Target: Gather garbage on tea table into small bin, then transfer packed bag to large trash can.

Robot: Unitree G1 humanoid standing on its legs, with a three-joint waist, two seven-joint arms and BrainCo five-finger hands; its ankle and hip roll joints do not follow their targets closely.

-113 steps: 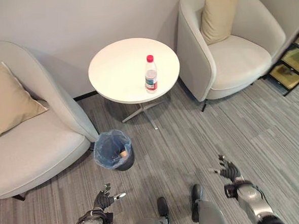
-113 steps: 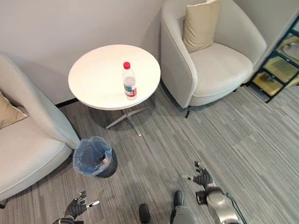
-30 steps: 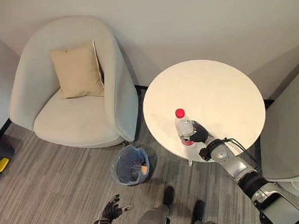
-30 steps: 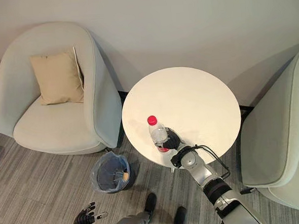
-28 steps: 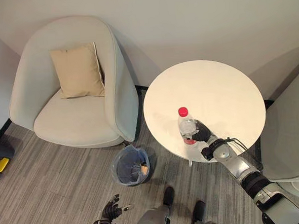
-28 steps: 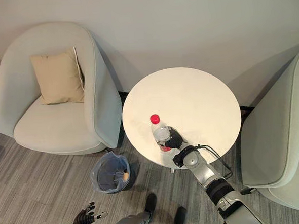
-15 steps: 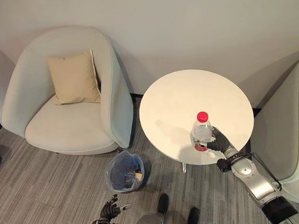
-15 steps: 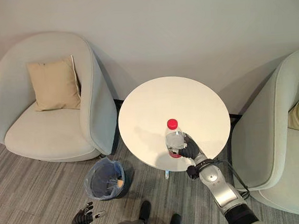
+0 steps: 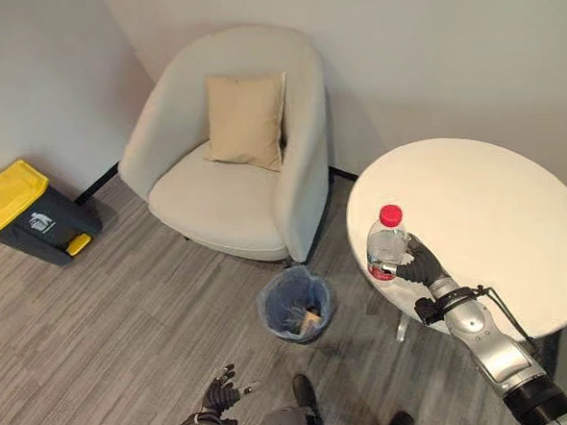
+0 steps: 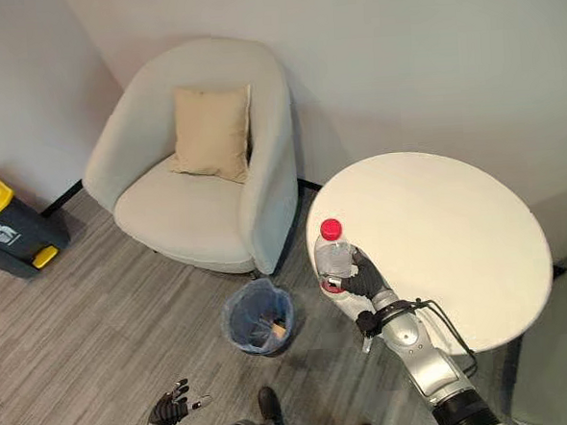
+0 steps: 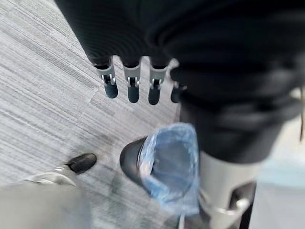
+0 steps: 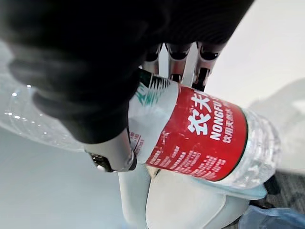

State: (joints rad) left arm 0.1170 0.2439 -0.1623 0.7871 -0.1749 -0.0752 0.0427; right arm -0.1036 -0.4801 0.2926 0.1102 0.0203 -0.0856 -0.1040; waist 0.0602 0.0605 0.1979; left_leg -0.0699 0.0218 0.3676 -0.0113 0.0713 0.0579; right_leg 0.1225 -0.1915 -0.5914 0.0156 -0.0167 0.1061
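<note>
Clear bottle (image 9: 386, 248) with red cap and red label. White worktop (image 9: 496, 219). Blue-bagged bin (image 9: 294, 304). Grey can (image 9: 28, 211), yellow lid. Grey striped floor (image 9: 98, 330).

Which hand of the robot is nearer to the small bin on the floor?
Left. The left hand hovers open just in front of the small bin; the right hand grips the water bottle above the table edge.

Lounge corner: armchair (image 9: 233, 167), round tea table (image 9: 496, 219).

Your head stereo pair looked steeply down, sharing the tea table (image 9: 477, 220) at 2 o'clock; wrist cameras sat very close.
</note>
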